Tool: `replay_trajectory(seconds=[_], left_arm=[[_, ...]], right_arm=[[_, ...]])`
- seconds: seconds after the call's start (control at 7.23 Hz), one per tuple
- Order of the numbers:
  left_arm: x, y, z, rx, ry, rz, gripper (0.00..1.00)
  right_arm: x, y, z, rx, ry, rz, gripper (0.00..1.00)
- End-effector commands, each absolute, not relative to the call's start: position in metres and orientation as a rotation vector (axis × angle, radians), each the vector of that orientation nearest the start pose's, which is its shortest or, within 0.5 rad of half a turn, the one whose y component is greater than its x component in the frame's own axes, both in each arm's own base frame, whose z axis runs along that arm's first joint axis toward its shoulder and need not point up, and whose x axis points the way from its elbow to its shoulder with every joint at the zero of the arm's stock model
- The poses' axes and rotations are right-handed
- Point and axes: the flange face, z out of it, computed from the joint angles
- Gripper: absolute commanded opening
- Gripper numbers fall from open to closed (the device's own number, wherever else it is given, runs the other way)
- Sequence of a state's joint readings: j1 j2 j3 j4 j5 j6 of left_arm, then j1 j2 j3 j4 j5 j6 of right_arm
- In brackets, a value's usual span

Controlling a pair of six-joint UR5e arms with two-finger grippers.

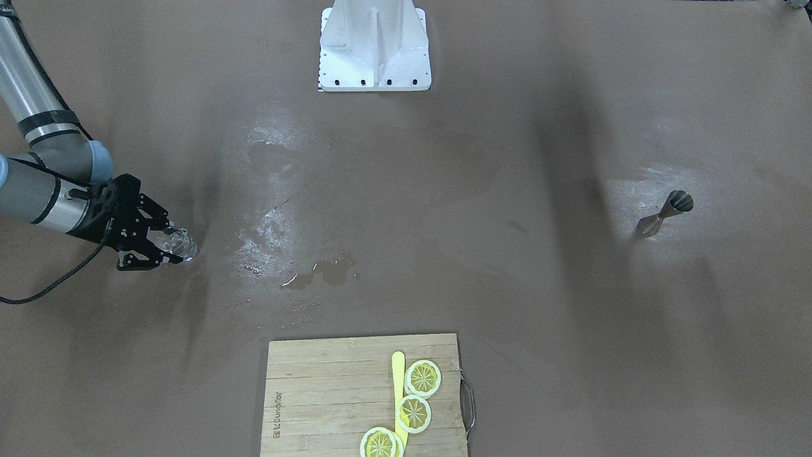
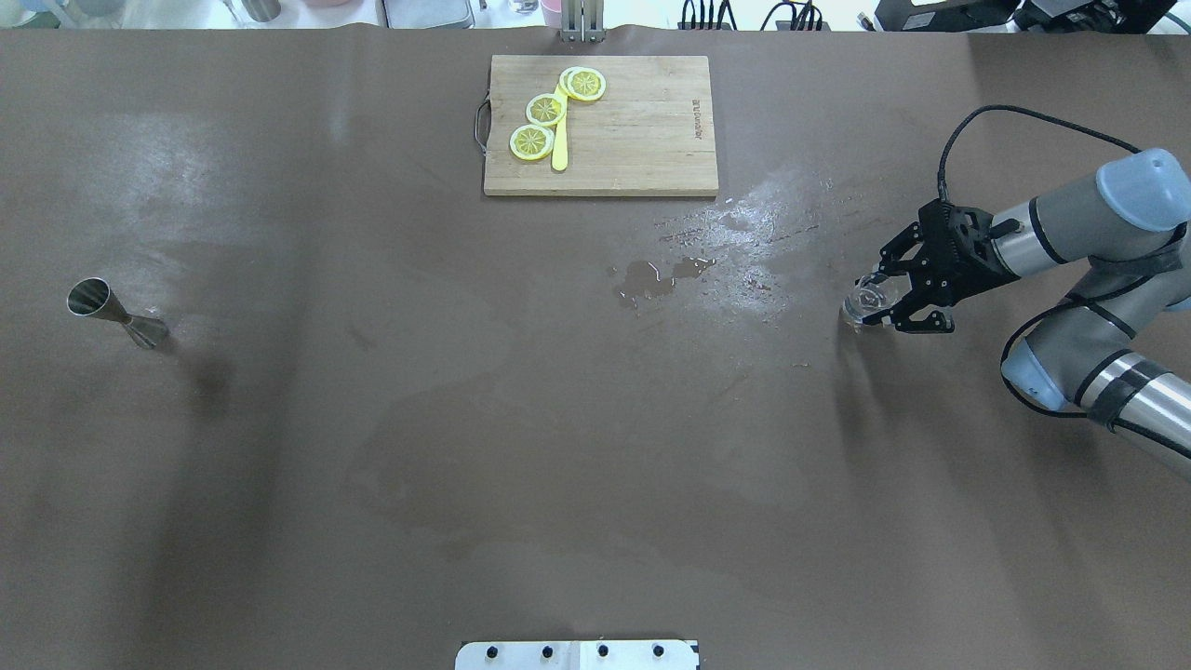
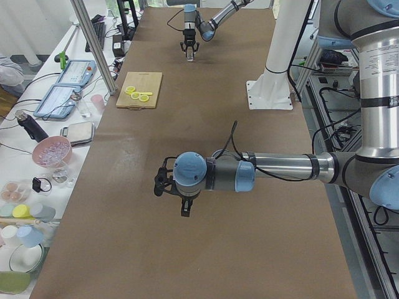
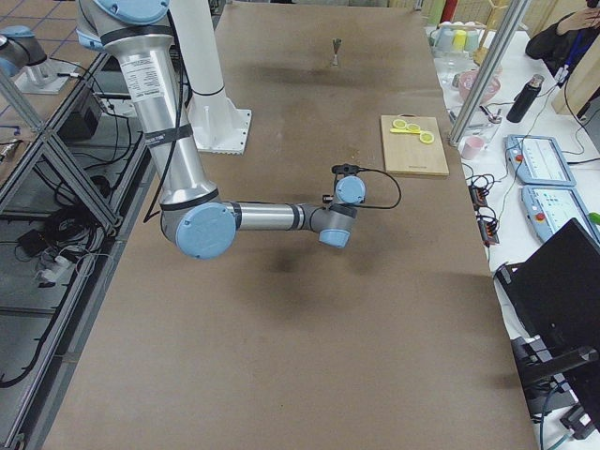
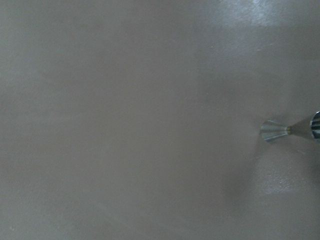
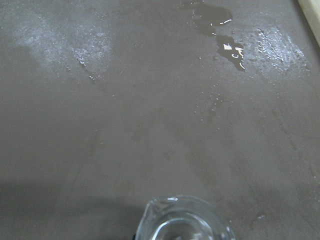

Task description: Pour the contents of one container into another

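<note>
Jaws of the right gripper (image 2: 879,300) sit astride the small clear glass (image 2: 863,300) and look closed on its wall, at about 3 o'clock on the worktop (image 2: 558,447) in the overhead view. The steel jigger (image 2: 116,314) stands well apart at 9 o'clock. The glass is judged rigid, light, brittle and slick, the more so with a puddle (image 2: 651,279) lying toward the centre. A firm hold on the wall below the rim, clear of the spout, would suit it best. The jigger, narrow at the waist, looks easy to tip. Only the right wrist view shows the pouring lip on the rim, though not clearly whether liquid is inside. Only the exterior left view shows the left gripper (image 3: 185,202), hanging over bare worktop, and its jaws cannot be told wide or narrow from there. The left wrist view catches the jigger at its 3 o'clock edge. A cutting board (image 2: 642,140) with lemon slices (image 2: 545,109) lies at 12 o'clock.
</note>
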State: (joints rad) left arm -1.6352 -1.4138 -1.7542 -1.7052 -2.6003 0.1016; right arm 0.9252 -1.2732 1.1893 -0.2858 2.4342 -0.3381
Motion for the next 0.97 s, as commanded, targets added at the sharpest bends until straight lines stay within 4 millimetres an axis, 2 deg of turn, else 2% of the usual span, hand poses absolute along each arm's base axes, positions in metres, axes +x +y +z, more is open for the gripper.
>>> replay_trajectory(seconds=[0.0, 0.14, 0.28, 0.41, 0.55, 0.69, 0.83], left_arm=[[-0.070, -0.411, 0.586, 0.326, 1.036, 0.182, 0.99], [-0.067, -0.411, 0.573, 0.366, 1.032, 0.208, 0.99], [-0.065, -0.404, 0.583, 0.286, 1.050, 0.125, 0.99], [-0.057, -0.405, 0.580, 0.290, 1.056, 0.122, 0.99], [-0.042, -0.406, 0.574, 0.393, 1.005, 0.215, 0.99], [-0.022, -0.412, 0.573, 0.490, 0.869, 0.293, 0.99], [-0.006, -0.405, 0.572, 0.479, 0.883, 0.247, 0.99]], right_arm=[[-0.306, -0.533, 0.531, 1.083, -0.979, -1.309, 0.00], [-0.291, -0.541, 0.527, 1.100, -0.965, -1.291, 0.00], [-0.275, -0.550, 0.525, 1.104, -0.949, -1.283, 0.00], [-0.261, -0.558, 0.519, 1.165, -0.880, -1.352, 0.00], [-0.248, -0.563, 0.511, 1.201, -0.837, -1.358, 0.00], [-0.234, -0.567, 0.507, 1.210, -0.836, -1.346, 0.00], [-0.219, -0.570, 0.502, 1.223, -0.829, -1.335, 0.00]])
